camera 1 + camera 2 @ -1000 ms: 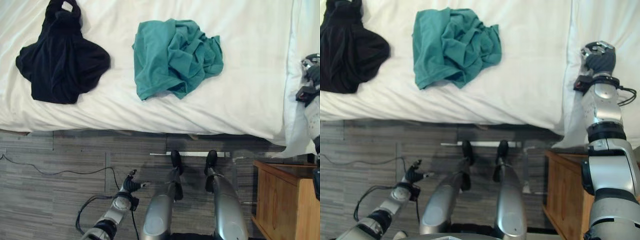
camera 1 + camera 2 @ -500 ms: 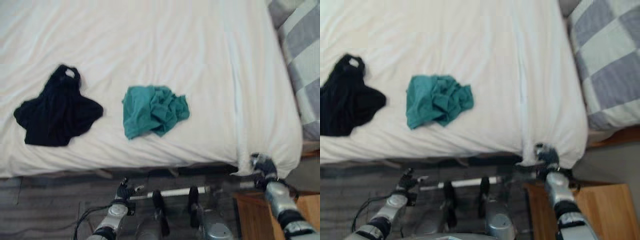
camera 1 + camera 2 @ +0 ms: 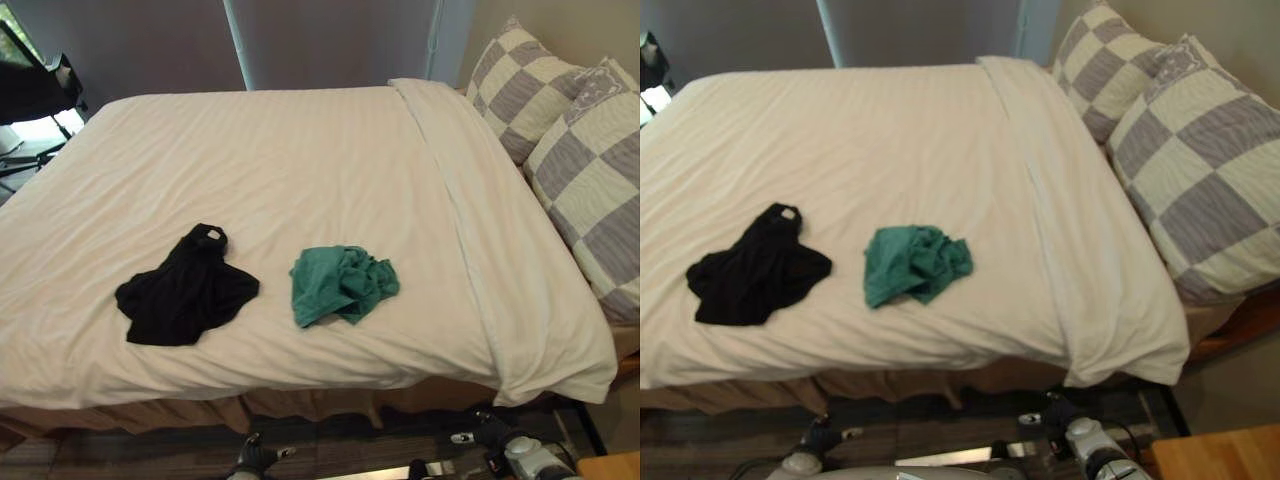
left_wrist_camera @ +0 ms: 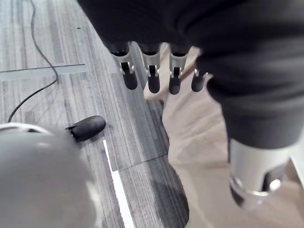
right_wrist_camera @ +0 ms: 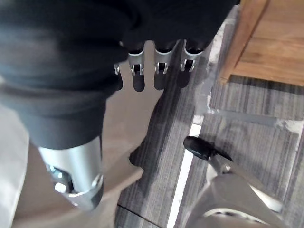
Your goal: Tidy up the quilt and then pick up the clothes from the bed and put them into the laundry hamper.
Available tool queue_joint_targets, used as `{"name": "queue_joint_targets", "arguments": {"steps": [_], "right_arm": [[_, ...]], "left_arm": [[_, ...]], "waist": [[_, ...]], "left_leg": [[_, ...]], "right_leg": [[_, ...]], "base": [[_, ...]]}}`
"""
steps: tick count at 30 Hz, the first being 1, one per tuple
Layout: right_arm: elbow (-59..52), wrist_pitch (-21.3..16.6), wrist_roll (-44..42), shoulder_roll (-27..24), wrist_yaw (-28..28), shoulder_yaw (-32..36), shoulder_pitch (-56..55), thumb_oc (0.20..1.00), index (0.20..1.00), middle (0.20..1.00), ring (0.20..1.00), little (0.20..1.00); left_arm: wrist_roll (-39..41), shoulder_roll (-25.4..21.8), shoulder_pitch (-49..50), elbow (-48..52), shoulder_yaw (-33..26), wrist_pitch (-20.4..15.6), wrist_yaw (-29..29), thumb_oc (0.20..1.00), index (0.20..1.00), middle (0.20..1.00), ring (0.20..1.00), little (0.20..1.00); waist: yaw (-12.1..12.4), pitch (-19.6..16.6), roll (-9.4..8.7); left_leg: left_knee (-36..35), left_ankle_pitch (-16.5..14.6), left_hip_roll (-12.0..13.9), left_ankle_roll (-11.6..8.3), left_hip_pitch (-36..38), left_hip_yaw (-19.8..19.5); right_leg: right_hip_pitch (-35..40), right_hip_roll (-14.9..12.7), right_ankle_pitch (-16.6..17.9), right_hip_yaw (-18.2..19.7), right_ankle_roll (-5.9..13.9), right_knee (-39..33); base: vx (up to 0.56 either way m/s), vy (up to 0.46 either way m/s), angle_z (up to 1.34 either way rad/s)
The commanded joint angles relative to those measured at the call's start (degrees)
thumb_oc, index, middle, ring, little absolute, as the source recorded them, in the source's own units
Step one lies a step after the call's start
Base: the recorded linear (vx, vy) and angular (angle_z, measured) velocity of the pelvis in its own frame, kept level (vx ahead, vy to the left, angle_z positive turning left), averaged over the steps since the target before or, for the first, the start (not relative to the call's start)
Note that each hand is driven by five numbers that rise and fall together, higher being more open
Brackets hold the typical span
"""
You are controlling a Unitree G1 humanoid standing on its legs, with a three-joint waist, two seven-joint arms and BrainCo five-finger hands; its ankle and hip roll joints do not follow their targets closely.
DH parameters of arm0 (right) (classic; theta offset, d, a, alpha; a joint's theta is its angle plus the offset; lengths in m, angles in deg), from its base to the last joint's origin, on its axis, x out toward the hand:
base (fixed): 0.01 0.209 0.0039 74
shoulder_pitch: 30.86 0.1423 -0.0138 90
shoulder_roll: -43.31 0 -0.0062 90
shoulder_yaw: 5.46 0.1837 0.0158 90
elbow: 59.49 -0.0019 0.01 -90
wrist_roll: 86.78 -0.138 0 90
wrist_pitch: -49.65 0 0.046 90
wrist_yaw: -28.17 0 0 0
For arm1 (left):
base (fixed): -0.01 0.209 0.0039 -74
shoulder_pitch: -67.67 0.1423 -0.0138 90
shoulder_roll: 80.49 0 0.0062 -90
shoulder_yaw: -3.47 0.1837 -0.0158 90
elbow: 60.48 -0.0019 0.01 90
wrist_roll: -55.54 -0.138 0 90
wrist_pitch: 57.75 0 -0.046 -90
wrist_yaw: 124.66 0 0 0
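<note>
**White Quilt Laid Flat: Garments Not Yet Collected, Hazards Ahead**

White quilt (image 3: 300, 180) lay spread over the bed (image 3: 300, 400), with a folded band along the pillow side and one corner drooping at the near right edge. The black garment (image 3: 185, 295) and the teal garment (image 3: 342, 285) rested on the quilt near the front edge, close together but not touching. The left hand (image 4: 152, 71) hung low beside the bed skirt, fingers straight and apart, holding nothing. The right hand (image 5: 152, 64) was likewise extended and empty, near the wooden nightstand (image 5: 270, 42). No hamper was visible.

Probable faults:
- A grasp on either garment might pinch the quilt beneath, dragging it out of order.
- The crumpled teal garment might be caught by one fold only, then trail or slip.
- The right arm, rising, might strike the nightstand or snag the drooping corner.
</note>
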Motion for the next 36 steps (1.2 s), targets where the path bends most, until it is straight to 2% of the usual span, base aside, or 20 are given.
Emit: {"name": "queue_joint_targets", "arguments": {"steps": [1, 2, 4, 6, 9, 10, 11, 12, 14, 15, 19, 21, 23, 24, 27, 29, 30, 32, 34, 36], "right_arm": [[3.07, -3.17, 1.34, 4.06, 4.29, -1.89, 2.17, 1.0, 1.0, 1.0, 1.0, 1.0], [1.89, -4.16, -1.33, 4.42, 5.06, -2.99, 2.43, 1.0, 1.0, 1.0, 1.0, 1.0], [-0.15, -4.38, -4.0, 4.58, 4.5, -3.84, 2.2, 1.0, 1.0, 1.0, 1.0, 1.0], [-4.62, -5.24, -3.2, 3.76, 3.79, -5.3, 0.82, 1.0, 1.0, 1.0, 1.0, 1.0], [-6.56, -7.72, 1.34, 3.51, 3.91, -8.43, 0.07, 1.0, 1.0, 1.0, 1.0, 1.0], [-6.67, -7.8, 1.53, 3.51, 4.06, -8.56, 0.06, 1.0, 1.0, 1.0, 1.0, 1.0], [-7.69, -9.85, 4.35, 3.19, 5.98, -9.81, 0.16, 1.0, 1.0, 1.0, 1.0, 1.0], [-8.37, -9.97, 5.36, 3.23, 5.12, -10.47, 0.28, 1.0, 1.0, 1.0, 1.0, 1.0], [-10.41, -5.95, 7.23, 2.87, 0.52, -12.67, 1.06, 1.0, 1.0, 1.0, 1.0, 1.0], [-9.75, -5.57, 4.52, 2.59, -0.42, -12.89, 1.31, 1.0, 1.0, 1.0, 1.0, 1.0], [-5.34, -5.33, -0.42, 3.7, 1.81, -10.24, 2.75, 1.0, 1.0, 1.0, 1.0, 1.0], [-3.44, -3.83, -0.15, 4.04, 2.2, -9.91, 3.21, 1.0, 1.0, 1.0, 1.0, 1.0], [-2.17, -3.11, -0.53, 4.06, 2.46, -10.26, 3.76, 1.0, 1.0, 1.0, 1.0, 1.0], [-1.57, -4.38, -0.74, 4.3, 1.68, -9.78, 4.56, 1.0, 1.0, 1.0, 1.0, 1.0], [-0.54, -3.46, -2.69, 5.52, 2.3, -7.73, 5.73, 1.0, 1.0, 1.0, 1.0, 1.0], [0.19, -5.91, -1.99, 6.7, 3.35, -8.39, 6.95, 1.0, 1.0, 1.0, 1.0, 1.0], [-0.37, -5.53, -3.04, 7.03, 2.66, -9.06, 7.25, 1.0, 1.0, 1.0, 1.0, 1.0], [-2.5, -2.27, -9.71, 6.18, -3.22, -8.71, 5.24, 1.0, 1.0, 1.0, 1.0, 1.0], [-1.39, -2.4, -15.39, 4.57, -7.24, -2.92, 1.53, 1.0, 1.0, 1.0, 1.0, 1.0], [0.73, -4.48, -18.85, 2.25, -11.12, 2.55, -0.18, 1.0, 1.0, 1.0, 1.0, 1.0]], "left_arm": [[-9.59, -4.37, -3.82, -0.32, 2.34, 2.81, 0.19, 1.0, 1.0, 1.0, 1.0, 1.0], [-10.35, -5.42, -3.29, 0.35, 2.75, 2.84, -0.13, 1.0, 1.0, 1.0, 1.0, 1.0], [-11.12, -6.2, -2.95, 1.26, 3.45, 2.81, -0.72, 1.0, 1.0, 1.0, 1.0, 1.0], [-11.36, -5.87, -3.27, 2.4, 5.51, 2.86, -0.88, 1.0, 1.0, 1.0, 1.0, 1.0], [-10.6, -4.38, -3.93, 2.42, 7.28, 1.21, 0.84, 1.0, 1.0, 1.0, 1.0, 1.0], [-10.45, -4.33, -3.95, 2.39, 7.39, 1.08, 0.93, 1.0, 1.0, 1.0, 1.0, 1.0], [-8.09, -3.8, -4.72, 2.4, 7.87, -2.24, 1.94, 1.0, 1.0, 1.0, 1.0, 1.0], [-5.86, -3.63, -5.17, 3.09, 8.41, -2.38, 1.76, 1.0, 1.0, 1.0, 1.0, 1.0], [0.14, -3.02, -6.49, 4.79, 8.76, -5.24, -0.64, 1.0, 1.0, 1.0, 1.0, 1.0], [0.06, -2.52, -6.78, 5.01, 8.8, -6.38, -1.53, 1.0, 1.0, 1.0, 1.0, 1.0], [-0.87, -0.6, -6.6, 5.01, 9.64, -8.2, -2.25, 1.0, 1.0, 1.0, 1.0, 1.0], [0.63, 0.42, -6.3, 4.8, 10.59, -7.98, -1.7, 1.0, 1.0, 1.0, 1.0, 1.0], [-0.23, 1.39, -7.03, 5.02, 11.54, -5.93, -0.56, 1.0, 1.0, 1.0, 1.0, 1.0], [0.12, 2.32, -9.0, 4.57, 12.55, -4.28, 0.49, 1.0, 1.0, 1.0, 1.0, 1.0], [-0.39, 2.54, -10.86, 4.44, 14.19, -0.66, 2.23, 1.0, 1.0, 1.0, 1.0, 1.0], [2.77, 1.32, -10.52, 4.0, 13.53, 0.66, 4.75, 1.0, 1.0, 1.0, 1.0, 1.0], [3.19, 0.62, -10.29, 4.23, 12.63, 1.44, 5.12, 1.0, 1.0, 1.0, 1.0, 1.0], [2.85, -0.43, -8.62, 3.75, 10.59, 3.25, 8.01, 1.0, 1.0, 1.0, 1.0, 1.0], [3.92, -2.46, -5.3, 1.16, 4.67, 3.01, 12.64, 1.0, 1.0, 1.0, 1.0, 1.0], [6.82, -4.89, -2.65, -0.6, -0.92, 1.47, 15.94, 1.0, 1.0, 1.0, 1.0, 1.0]], "waist": [[2.0, 4.06, -3.27], [2.38, 4.65, -3.26], [1.63, 4.78, -3.18], [-0.86, 3.93, -3.13], [-2.94, 3.1, -2.64], [-3.04, 3.1, -2.62], [-3.09, 3.14, -2.15], [-2.98, 3.72, -2.27], [-1.88, 6.48, -2.27], [-1.65, 7.06, -2.21], [-2.11, 5.89, -1.07], [-2.03, 4.65, -0.51], [-1.75, 3.95, -0.48], [-2.59, 3.4, -0.14], [-2.34, 4.12, -0.5], [-0.07, 4.91, -1.12], [0.35, 5.06, -1.22], [-0.91, 4.67, -1.69], [-1.22, 3.59, -2.49], [-0.99, 3.49, -2.22]], "left_leg": [[-0.51, -0.49, -3.54, 2.6, 3.46, 3.61], [-0.51, -0.29, -3.66, 2.59, 4.22, 6.21], [-0.51, 0.09, -3.59, 2.97, 4.07, 7.93], [-0.51, -0.64, -6.5, 4.63, 2.7, 8.76], [-0.51, -3.53, -12.36, 7.05, 1.74, 5.52], [-0.51, -3.8, -12.66, 7.2, 1.8, 5.37], [3.34, -6.85, -17.16, 8.52, 0.52, 4.34], [9.38, -7.61, -17.92, 8.23, -1.37, 4.5], [27.82, -2.76, -15.43, 5.07, -11.88, 2.4], [30.81, -0.19, -13.45, 3.91, -15.11, 1.31], [17.05, 0.89, -8.16, 4.45, -9.21, 0.2], [3.71, 4.11, -4.07, 3.29, -3.61, -3.45], [0.47, 7.12, -0.26, 1.55, -2.85, -5.61], [-0.51, 4.05, -0.02, 1.62, -1.59, -3.61], [-0.51, 2.06, -2.29, 2.41, -0.11, -3.72], [-0.51, 0.76, -3.51, 2.76, 1.92, -0.09], [-0.51, 0.59, -3.85, 3.27, 2.11, 1.12], [-0.51, -0.84, -7.21, 5.58, 1.22, 0.24], [-0.51, -2.27, -10.76, 6.88, 0.21, -1.23], [-0.51, -1.81, -10.69, 6.61, -0.02, -0.97]], "right_leg": [[-2.85, -6.73, 5.34, -3.15, 5.13, -0.76], [-2.84, -5.83, 5.53, -6.63, 5.22, 0.08], [-3.01, -3.11, 4.23, -7.21, 4.78, 0.52], [-2.63, 5.01, -1.73, -5.7, -0.01, 2.18], [-1.69, 10.05, -4.06, 1.06, -2.67, 0.77], [-1.55, 10.16, -4.04, 1.39, -2.7, 0.52], [-0.72, 9.9, -4.4, 3.6, -3.04, -0.79], [-0.9, 9.04, -3.93, 3.14, -3.27, -0.68], [0.28, 7.57, -4.06, 3.86, -5.11, -0.66], [0.49, 7.27, -4.23, 5.15, -5.39, -0.79], [0.75, 6.07, -4.46, 8.7, -3.83, -0.79], [0.5, 4.52, -4.39, 11.23, -2.37, -0.79], [0.03, 2.8, -3.91, 13.04, -1.26, -0.79], [-0.14, 0.38, -4.04, 11.89, 0.49, -0.79], [-0.87, -2.55, -1.29, 8.64, 3.37, 1.54], [-2.44, -4.22, 0.0, 1.21, 4.19, 4.18], [-2.46, -3.05, -0.68, 0.14, 3.99, 4.59], [-1.53, 4.58, -4.16, 2.18, -0.33, 3.61], [0.27, 6.37, -3.65, 4.45, -1.58, -0.79], [-0.1, 6.49, -3.72, 4.87, -1.51, -0.79]], "base": [[-0.01, 0.364, -0.08], [-0.01, 0.249, -0.56], [0.02, 0.392, -0.84], [0.05, 0.527, -0.25], [0.01, 0.268, 0.43], [0.01, 0.202, 0.75], [-0.01, 0.144, 0.9], [-0.03, 0.172, 0.75], [-0.11, 0.222, 0.13], [-0.09, 0.337, -0.01], [0.09, 0.549, -0.2], [0.19, 0.786, -0.33], [0.15, 0.834, -0.17], [0.13, 0.83, -0.19], [0.12, 0.54, -0.02], [0.01, 0.26, -0.38], [0.04, 0.342, -1.29], [0.04, 0.314, -0.44], [0.04, 0.161, 1.28], [0.02, 0.079, 0.63]]}}
